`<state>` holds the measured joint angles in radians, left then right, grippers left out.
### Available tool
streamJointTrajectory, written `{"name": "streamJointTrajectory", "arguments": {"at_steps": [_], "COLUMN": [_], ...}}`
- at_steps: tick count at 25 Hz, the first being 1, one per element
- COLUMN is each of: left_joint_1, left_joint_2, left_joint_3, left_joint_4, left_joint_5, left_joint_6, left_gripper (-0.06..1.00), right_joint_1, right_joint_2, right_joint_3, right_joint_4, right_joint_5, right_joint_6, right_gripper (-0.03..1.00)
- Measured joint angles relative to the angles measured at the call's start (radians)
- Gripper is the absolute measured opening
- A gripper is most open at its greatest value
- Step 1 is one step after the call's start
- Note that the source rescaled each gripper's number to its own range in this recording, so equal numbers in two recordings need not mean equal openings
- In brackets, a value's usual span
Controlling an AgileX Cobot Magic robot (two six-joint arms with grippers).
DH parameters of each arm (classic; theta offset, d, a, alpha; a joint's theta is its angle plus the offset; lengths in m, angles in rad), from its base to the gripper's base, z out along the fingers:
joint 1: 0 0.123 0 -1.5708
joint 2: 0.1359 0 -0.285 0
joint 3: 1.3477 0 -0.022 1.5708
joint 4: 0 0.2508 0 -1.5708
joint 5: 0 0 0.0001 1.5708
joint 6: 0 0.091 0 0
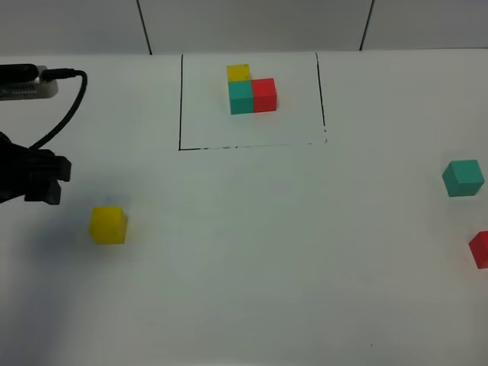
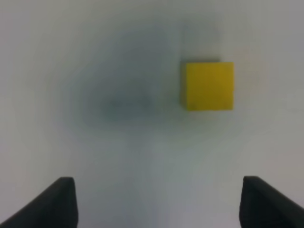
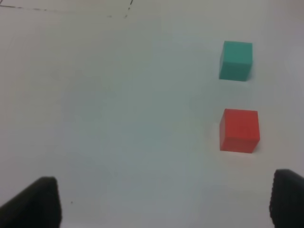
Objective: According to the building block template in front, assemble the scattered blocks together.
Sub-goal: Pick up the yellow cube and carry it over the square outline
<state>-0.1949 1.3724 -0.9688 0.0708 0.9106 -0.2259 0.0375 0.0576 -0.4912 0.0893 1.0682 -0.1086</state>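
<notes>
Yellow matte cube (image 1: 107, 225) lies well to the left of, and nearer than, the black-framed L-shaped template of joined cubes (image 1: 252, 90), teal matte cube (image 1: 463, 178) and red matte cube (image 1: 480, 249) well to its right, all unjoined; left gripper (image 2: 156, 202) and right gripper (image 3: 164, 199) gape empty, apparently readied for grasping.

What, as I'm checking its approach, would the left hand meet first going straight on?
Likely the yellow cube, ahead but off-centre of the open left hand; depth unclear, maybe the table first.

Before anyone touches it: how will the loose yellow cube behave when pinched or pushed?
The yellow cube looks rigid and flat-faced, so it probably slides, not rolls. Its matte sides likely grip well. Resting flat, it seems unlikely to tip.
</notes>
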Motion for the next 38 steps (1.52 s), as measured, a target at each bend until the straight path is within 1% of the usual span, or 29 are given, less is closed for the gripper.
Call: {"name": "streamJointTrajectory", "arguments": {"at_steps": [4, 6, 8, 9, 13, 14, 16, 24, 28, 34, 38], "left_joint_1": [-0.057, -0.076, -0.083, -0.083, -0.083, -0.083, -0.083, -0.083, -0.083, -0.083, -0.083], "left_joint_2": [0.068, 0.1, 0.131, 0.148, 0.199, 0.209, 0.22, 0.268, 0.313, 0.372, 0.419], "left_joint_3": [-0.004, -0.004, -0.004, -0.005, -0.005, -0.005, -0.005, -0.005, -0.006, -0.006, -0.006], "left_joint_4": [-0.018, -0.022, -0.022, -0.022, -0.021, -0.019, -0.019, -0.021, -0.022, -0.025, -0.04], "left_joint_5": [-0.085, -0.11, -0.118, -0.121, -0.137, -0.142, -0.158, -0.195, -0.235, -0.284, -0.292], "left_joint_6": [-0.022, -0.027, -0.037, -0.042, -0.046, -0.048, -0.053, -0.054, -0.055, -0.088, -0.094], "left_gripper": [0.64, 0.64, 0.67, 0.7, 0.93, 0.96, 0.99, 1.0, 1.0, 1.0, 0.99], "right_joint_1": [0.0, 0.0, 0.0, 0.0, 0.0, 0.0, 0.0, 0.0, 0.0, 0.0, 0.0], "right_joint_2": [0.0, 0.0, 0.0, 0.0, 0.0, 0.0, 0.0, 0.0, 0.0, 0.0, 0.0], "right_joint_3": [0.0, 0.0, 0.0, 0.0, 0.0, 0.0, 0.0, 0.0, 0.0, 0.0, 0.0], "right_joint_4": [0.0, 0.0, 0.0, 0.0, 0.0, 0.0, 0.0, 0.0, 0.0, 0.0, 0.0], "right_joint_5": [0.0, 0.0, 0.0, 0.0, 0.0, 0.0, 0.0, 0.0, 0.0, 0.0, 0.0], "right_joint_6": [0.0, 0.0, 0.0, 0.0, 0.0, 0.0, 0.0, 0.0, 0.0, 0.0, 0.0], "right_gripper": [0.77, 0.77, 0.77, 0.77, 0.77, 0.77, 0.77, 0.77, 0.77, 0.77, 0.77]}}
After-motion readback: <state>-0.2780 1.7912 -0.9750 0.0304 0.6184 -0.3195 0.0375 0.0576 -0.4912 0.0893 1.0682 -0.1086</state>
